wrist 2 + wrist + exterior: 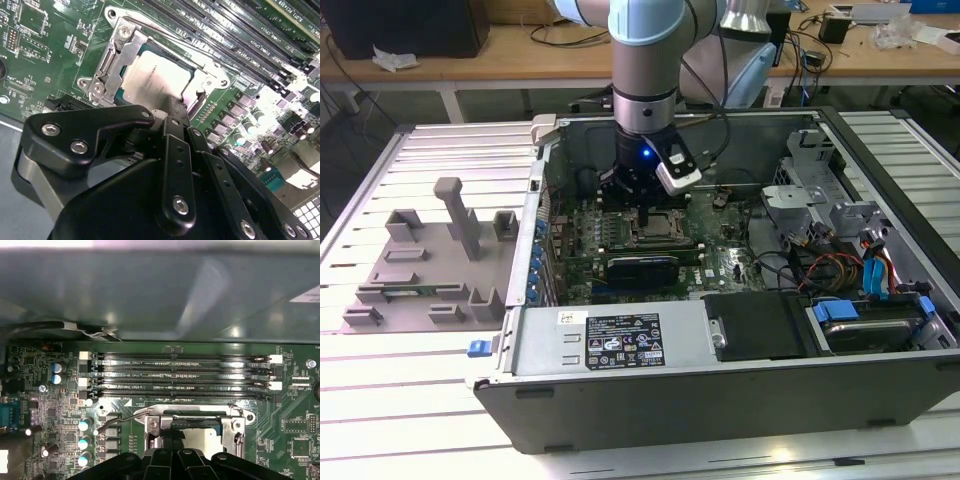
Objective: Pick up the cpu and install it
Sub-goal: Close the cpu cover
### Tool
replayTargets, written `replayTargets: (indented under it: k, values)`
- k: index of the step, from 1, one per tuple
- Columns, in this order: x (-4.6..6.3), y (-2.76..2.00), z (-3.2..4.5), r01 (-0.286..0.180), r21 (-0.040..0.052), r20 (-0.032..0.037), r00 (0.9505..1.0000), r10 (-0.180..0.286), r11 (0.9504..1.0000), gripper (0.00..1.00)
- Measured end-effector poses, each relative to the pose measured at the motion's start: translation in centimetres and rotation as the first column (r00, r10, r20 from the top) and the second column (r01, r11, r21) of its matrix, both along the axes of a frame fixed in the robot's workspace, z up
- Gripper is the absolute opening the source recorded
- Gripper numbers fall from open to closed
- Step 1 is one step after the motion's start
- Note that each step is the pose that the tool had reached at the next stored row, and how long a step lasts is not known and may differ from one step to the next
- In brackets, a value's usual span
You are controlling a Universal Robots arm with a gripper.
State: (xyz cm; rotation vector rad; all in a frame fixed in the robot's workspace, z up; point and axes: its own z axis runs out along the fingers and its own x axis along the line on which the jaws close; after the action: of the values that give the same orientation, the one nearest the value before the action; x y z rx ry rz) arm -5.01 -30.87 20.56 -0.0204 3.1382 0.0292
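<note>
The cpu [155,75], a flat square chip with a silver-beige top, lies flat inside the metal-framed socket [117,55] on the green motherboard. It also shows in the first wrist view, cpu [197,437] within the socket [235,427]. My gripper [167,111] hangs straight down over the socket, shut, its tips at the cpu's near edge with nothing between them. In the exterior view the gripper [642,205] stands inside the open computer case, just above the socket [665,230]. The socket's wire lever [120,417] sticks out to one side.
Memory slots [185,375] run right beside the socket. A black card [642,268] lies in front of it, and a power supply [610,340] fills the case's front. Cables and a drive bay [860,320] crowd the exterior view's right. A grey fixture tray [420,260] sits outside the case.
</note>
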Motion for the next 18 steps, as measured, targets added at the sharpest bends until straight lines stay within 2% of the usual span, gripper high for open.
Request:
replayTargets:
  k: [4, 9, 16, 18]
  values:
    - [0.4, 0.12, -0.08, 0.0, 0.0004, 0.0003, 1.0, 0.0, 1.0, 0.11]
    - [0.4, 0.13, 0.66, 0.0, 0.0007, 0.0004, 1.0, 0.0, 1.0, 0.11]
    - [-0.7, 0.12, 0.57, 0.0, 0.0004, 0.0006, 1.0, 0.0, 1.0, 0.11]
    - [-0.9, 0.12, 0.28, 0.0, 0.0004, 0.0006, 1.0, 0.0, 1.0, 0.11]
